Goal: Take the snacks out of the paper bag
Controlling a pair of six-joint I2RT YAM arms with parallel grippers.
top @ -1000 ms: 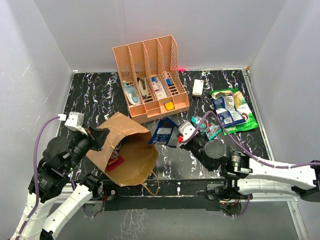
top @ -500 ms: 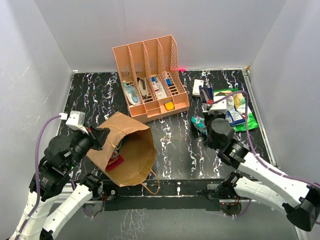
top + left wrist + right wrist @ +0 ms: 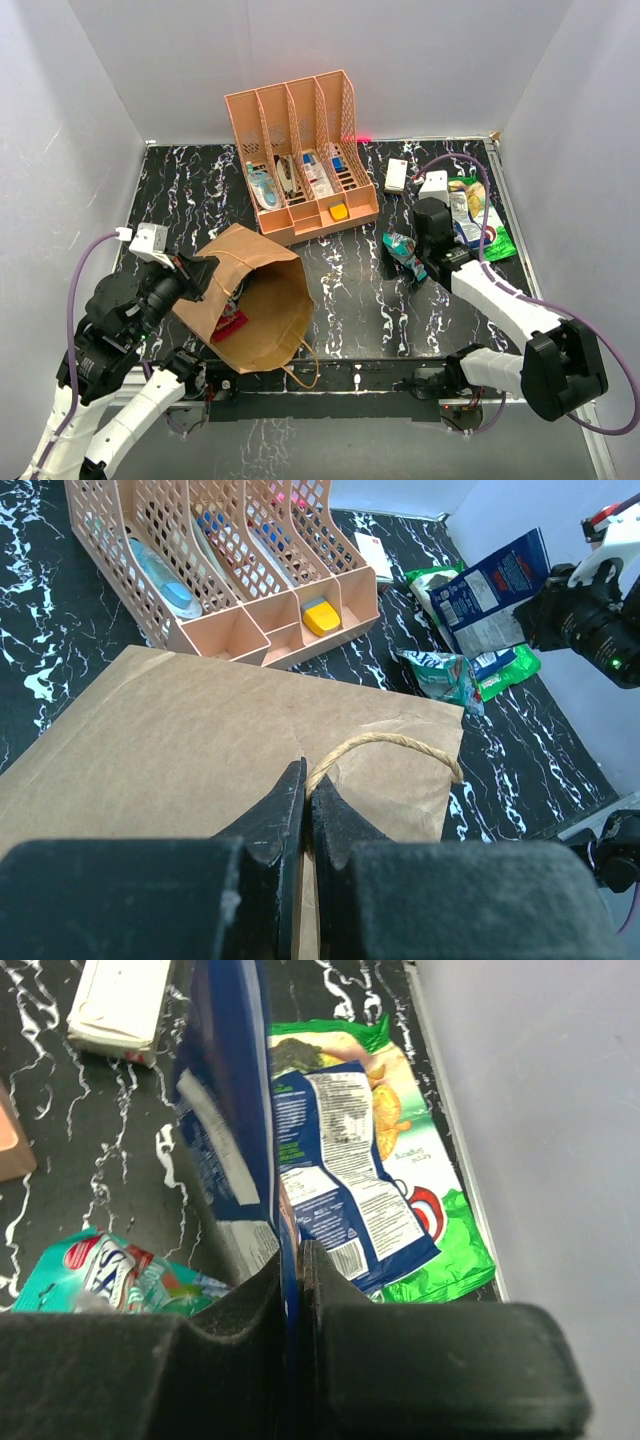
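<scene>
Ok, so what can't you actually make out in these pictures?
1. Top external: the walls of the paper bag hide its inside; only one red packet shows at the mouth.
2. Right wrist: the dark blue packet in the right gripper is edge-on, so its front print is unseen.
3. Left wrist: the left gripper covers the part of the bag handle it pinches.
4. Top external: items in the orange rack are too small to identify.
</scene>
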